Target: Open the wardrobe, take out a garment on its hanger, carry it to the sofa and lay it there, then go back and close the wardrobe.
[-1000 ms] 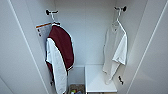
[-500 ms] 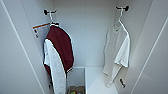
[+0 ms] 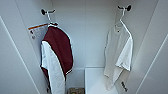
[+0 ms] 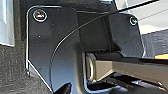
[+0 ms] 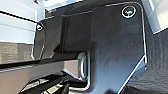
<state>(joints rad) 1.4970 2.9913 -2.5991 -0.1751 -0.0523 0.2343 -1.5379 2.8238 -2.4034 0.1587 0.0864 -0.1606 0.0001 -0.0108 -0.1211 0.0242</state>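
Observation:
The wardrobe (image 3: 85, 37) stands open before me, its white inside taking up the head view. On the right side wall the white garment (image 3: 120, 55) hangs on its whitish hanger (image 3: 122, 18) from a black hook (image 3: 126, 8). Its lower edge droops over a white shelf block (image 3: 96, 80). The sofa is out of view.
A maroon jacket with white sleeves (image 3: 57, 57) hangs from a black hook (image 3: 46, 11) on the left side wall, an orange-edged tag (image 3: 37, 31) behind it. The open white doors (image 3: 12, 62) flank both sides. A small patterned thing (image 3: 75, 90) lies on the wardrobe floor.
The whole head view has drawn nearer to the wardrobe's inside and shifted slightly; both hanging garments show larger. Nothing in the wardrobe has moved.

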